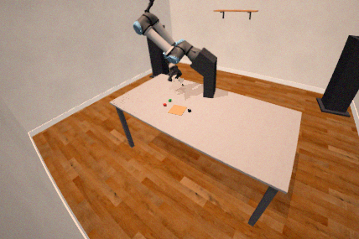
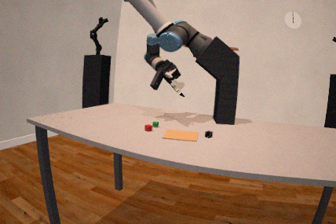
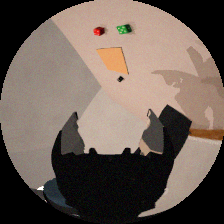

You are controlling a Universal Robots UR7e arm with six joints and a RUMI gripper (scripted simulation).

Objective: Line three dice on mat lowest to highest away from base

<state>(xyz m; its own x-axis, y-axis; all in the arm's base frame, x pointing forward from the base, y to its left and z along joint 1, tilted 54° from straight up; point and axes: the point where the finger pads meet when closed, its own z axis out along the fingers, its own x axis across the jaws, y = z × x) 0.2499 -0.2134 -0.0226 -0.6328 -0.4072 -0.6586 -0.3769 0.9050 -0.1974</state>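
With all 3 dice off the mat (image 1: 177, 110) (image 2: 180, 135) (image 3: 113, 59), the black die (image 1: 189, 111) (image 2: 209, 134) (image 3: 120, 79) is seen just beside it, below the raised gripper (image 1: 176, 80) (image 2: 169, 90) (image 3: 111, 110), whose jaws are spread apart; a descent tableward is judged necessary.

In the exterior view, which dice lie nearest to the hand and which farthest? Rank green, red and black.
As that view shows it, from the hand:
1. Green die: picture-left of the mat.
2. Red die: same side, nearer the front edge.
3. Black die: picture-right of it.
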